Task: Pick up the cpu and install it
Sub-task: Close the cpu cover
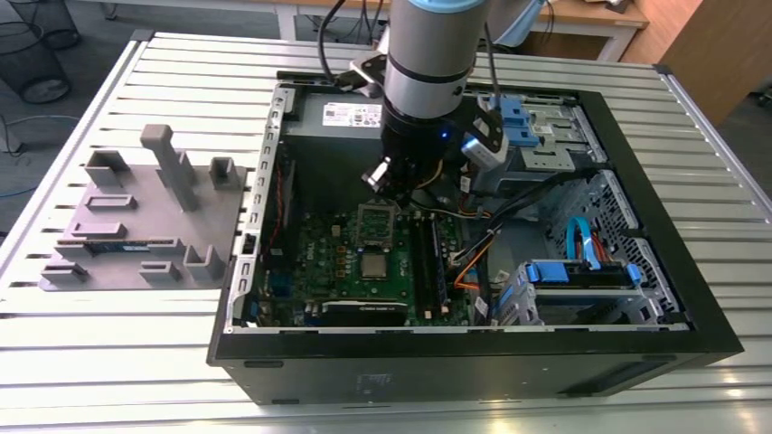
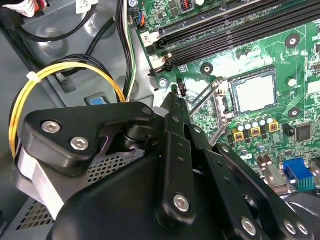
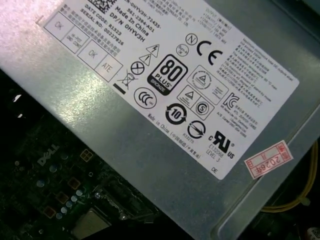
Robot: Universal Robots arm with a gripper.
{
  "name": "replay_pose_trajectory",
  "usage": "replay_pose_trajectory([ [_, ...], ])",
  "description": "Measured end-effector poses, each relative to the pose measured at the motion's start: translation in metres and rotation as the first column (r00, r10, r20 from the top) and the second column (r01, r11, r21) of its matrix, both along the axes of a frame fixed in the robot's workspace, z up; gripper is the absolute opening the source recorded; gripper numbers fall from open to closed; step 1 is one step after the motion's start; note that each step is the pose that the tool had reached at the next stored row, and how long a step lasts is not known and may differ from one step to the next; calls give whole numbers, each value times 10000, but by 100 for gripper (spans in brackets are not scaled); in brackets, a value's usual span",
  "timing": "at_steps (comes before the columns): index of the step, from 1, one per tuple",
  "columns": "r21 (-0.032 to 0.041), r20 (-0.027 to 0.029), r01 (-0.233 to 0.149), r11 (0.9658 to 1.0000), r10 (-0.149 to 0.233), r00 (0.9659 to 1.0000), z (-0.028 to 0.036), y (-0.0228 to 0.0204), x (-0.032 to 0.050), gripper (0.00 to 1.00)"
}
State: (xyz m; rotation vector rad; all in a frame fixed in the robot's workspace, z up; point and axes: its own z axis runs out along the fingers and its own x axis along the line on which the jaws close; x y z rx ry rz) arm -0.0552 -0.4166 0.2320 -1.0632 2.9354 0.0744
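Case: open black PC case (image 1: 657, 226) lying on slatted metal table (image 1: 181, 54); holds green motherboard (image 1: 320, 271), grey power supply (image 1: 338, 116) at far end, drive cage w/ blue parts (image 1: 579, 276) on exterior view's right, loose cables.
Motherboard: in second wrist view socket w/ hinged metal frame (image 2: 212, 107) swung open; 2 long black memory slots (image 2: 225, 30) run beside it.
Cpu: cpu (image 1: 378, 265) lies flat in the socket, silver top up; also seen in second wrist view (image 2: 254, 93) and first wrist view (image 3: 89, 223).
Claw: gripper (image 1: 399, 185) hangs inside case over the board, between power supply and socket; nothing visibly held.
Claw state: cannot tell if released or clenched – tips hidden by own black linkage in second wrist view.
Cpu vs claw: cpu apart from claw, nearer the exterior cam than the claw, no contact.
Power supply: label side seen close in first wrist view (image 3: 165, 90); yellow wire loop (image 2: 65, 75) beside it.
Tray: 1 grey fixture tray (image 1: 139, 226) on table, exterior view's left of case; 1 long thin memory stick (image 1: 121, 244) lies in it.
Counts: 1 arm, 1 case, 1 cpu, 1 tray.
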Motion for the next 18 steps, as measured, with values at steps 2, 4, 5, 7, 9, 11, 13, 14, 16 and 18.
replay_pose_trajectory([
  [2, 0, 0, -146, 9999, 146, 9999, 0, 0, 0, 11],
  [4, 1, 1, -289, 9996, 289, 9996, 0, 0, 0, 11],
  [5, 1, 0, -352, 9994, 352, 9994, 0, 0, 0, 11],
  [7, 1, 1, -455, 9990, 455, 9990, 0, 0, 0, 11],
  [9, 1, 0, -487, 9988, 487, 9988, 0, 0, 0, 11],
  [11, 1, 0, -489, 9988, 489, 9988, 0, 0, 0, 11],
  [13, 0, 0, -489, 9988, 489, 9988, 4, 0, 0, 11],
  [14, -1, 0, -489, 9988, 489, 9988, 13, 0, 0, 11],
  [16, 1, 0, -490, 9988, 490, 9988, 36, 0, 0, 11],
  [18, 1, 1, -493, 9988, 493, 9988, 50, 0, 0, 11],
])
